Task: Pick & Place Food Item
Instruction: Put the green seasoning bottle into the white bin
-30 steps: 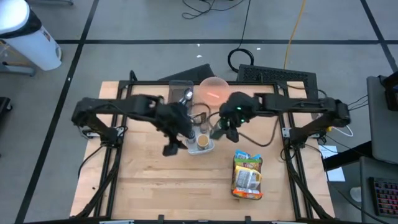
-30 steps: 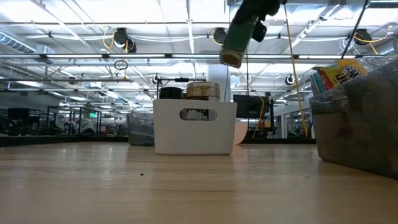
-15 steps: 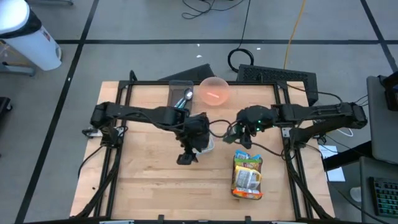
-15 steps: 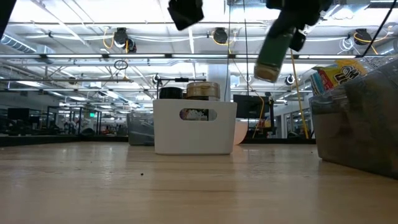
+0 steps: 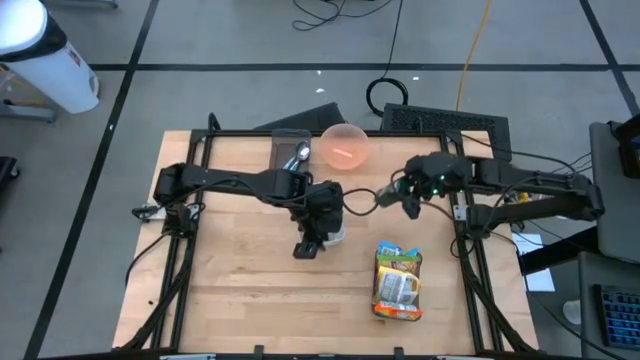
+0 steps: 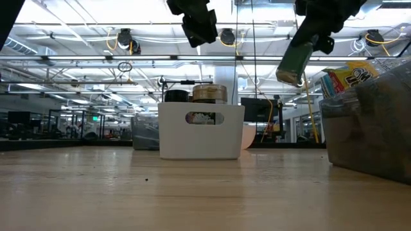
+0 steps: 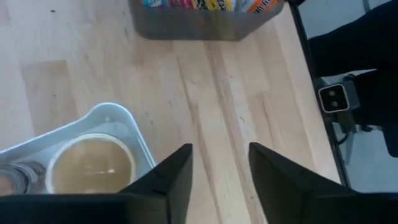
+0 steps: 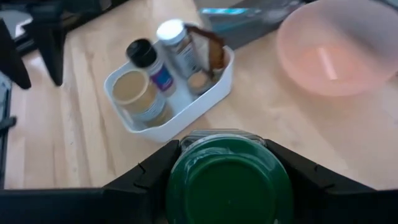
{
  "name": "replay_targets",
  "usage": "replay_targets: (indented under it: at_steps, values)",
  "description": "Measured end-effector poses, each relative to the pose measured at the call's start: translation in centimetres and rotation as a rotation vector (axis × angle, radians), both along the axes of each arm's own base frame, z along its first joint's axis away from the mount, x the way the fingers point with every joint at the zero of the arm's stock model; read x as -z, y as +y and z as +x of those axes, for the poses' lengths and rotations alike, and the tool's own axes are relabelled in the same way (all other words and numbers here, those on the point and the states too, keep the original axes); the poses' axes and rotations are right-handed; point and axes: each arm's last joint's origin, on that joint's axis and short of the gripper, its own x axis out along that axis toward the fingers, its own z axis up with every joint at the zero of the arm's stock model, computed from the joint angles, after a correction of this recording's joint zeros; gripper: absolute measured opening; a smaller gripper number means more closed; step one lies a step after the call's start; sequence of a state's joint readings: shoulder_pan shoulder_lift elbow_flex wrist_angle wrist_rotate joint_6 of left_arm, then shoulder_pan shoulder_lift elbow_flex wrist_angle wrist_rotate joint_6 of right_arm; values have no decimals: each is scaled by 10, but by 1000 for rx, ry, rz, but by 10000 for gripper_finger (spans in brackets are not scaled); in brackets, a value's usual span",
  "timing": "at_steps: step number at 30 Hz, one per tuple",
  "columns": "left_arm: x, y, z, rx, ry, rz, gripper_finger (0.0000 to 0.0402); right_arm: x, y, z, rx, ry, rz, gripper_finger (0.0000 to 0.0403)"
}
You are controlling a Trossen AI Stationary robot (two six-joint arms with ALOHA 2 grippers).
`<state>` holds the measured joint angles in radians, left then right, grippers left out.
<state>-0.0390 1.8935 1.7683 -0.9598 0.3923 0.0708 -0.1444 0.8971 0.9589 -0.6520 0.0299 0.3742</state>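
Note:
A jar with a green lid [image 8: 227, 180] hangs in the air right of the white caddy [image 5: 328, 228], and my right gripper [image 5: 410, 198] is shut on it. The low view shows this jar [image 6: 292, 63] tilted, high above the table. The caddy [image 8: 171, 93] rests on the table and holds several jars, one with a gold lid [image 6: 209, 94]. My left gripper [image 5: 311, 243] hovers over the caddy's near side. Its fingers [image 7: 168, 180] are open with nothing between them, above the caddy's corner [image 7: 118, 121]. My right gripper pinches the green-lidded jar between its two fingers, on the jar's sides just below the lid [image 8: 178, 169]. The jar is lifted clear and hangs below the gripper, tilted, its bottom [image 6: 288, 78] lowest.
A grey bin of snack packets [image 5: 398, 283] stands near the table's right front and looms at the right of the low view [image 6: 369, 128]. A pink bowl [image 5: 344, 146] and a dark tray with a spoon [image 5: 292, 150] sit at the far edge. Bare wood lies left of the caddy.
My right gripper has carried the green-lidded jar from above the caddy toward the table's right edge, slightly lower, with the jar still tilted. My left gripper has swung toward the right and come down over the caddy.

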Motion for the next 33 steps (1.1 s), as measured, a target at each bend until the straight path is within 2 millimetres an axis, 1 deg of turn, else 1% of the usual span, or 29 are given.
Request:
replay_targets:
  at_steps: [3,6,9,13,19,26,33]
  values:
    - [0,1,1,-1,-21,23,137,-3,-5,-7,24,-16,-13,191]
    - [6,2,7,1,-28,24,118,-4,-7,-7,32,-20,-16,191]
    - [17,2,13,21,1,-20,110,-2,-8,-5,26,-10,-21,191]
    - [29,5,17,31,41,-44,108,-1,-9,-1,19,-7,-30,191]
    - [46,13,20,24,108,4,108,0,-9,5,-8,-14,-27,191]
    - [67,18,22,17,200,11,108,1,-11,8,-12,-16,-39,191]
    - [70,21,25,-14,189,105,108,1,-11,8,-12,-20,-41,191]
